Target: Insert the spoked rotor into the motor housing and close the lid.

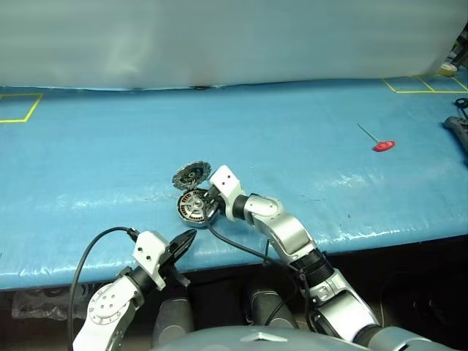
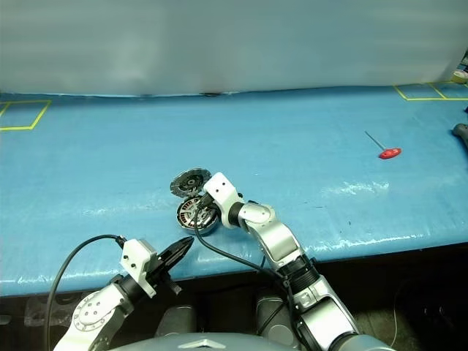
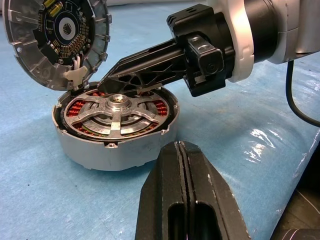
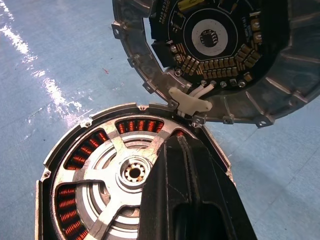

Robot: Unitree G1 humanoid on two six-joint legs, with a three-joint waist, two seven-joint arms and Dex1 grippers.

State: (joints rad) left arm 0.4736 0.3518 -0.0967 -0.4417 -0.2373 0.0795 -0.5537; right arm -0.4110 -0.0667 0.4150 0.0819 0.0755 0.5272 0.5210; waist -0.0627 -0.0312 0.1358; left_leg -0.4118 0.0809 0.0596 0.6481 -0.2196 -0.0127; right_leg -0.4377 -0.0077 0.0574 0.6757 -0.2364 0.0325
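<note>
Since the spoked rotor (image 3: 117, 114) already sat inside the motor housing (image 3: 112, 150), the right gripper (image 3: 107, 82), fingers pressed together, rested over it beneath the propped-open lid (image 3: 55, 40), likely to seat it. With nothing to hold, the left gripper (image 1: 188, 238) waited nearby, pressed together too.

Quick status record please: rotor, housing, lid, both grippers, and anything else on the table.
spoked rotor: seated inside the housing, hub up, copper coils showing between its spokes
motor housing: upright on the blue table
lid: open, tilted up from the housing's edge, circuit side showing
right gripper: jaws shut, tips over the rotor near the lid joint; contact unclear
left gripper: jaws shut, holding nothing, at the table's near edge, apart from the housing
other: red-handled tool lying far to the right
</note>
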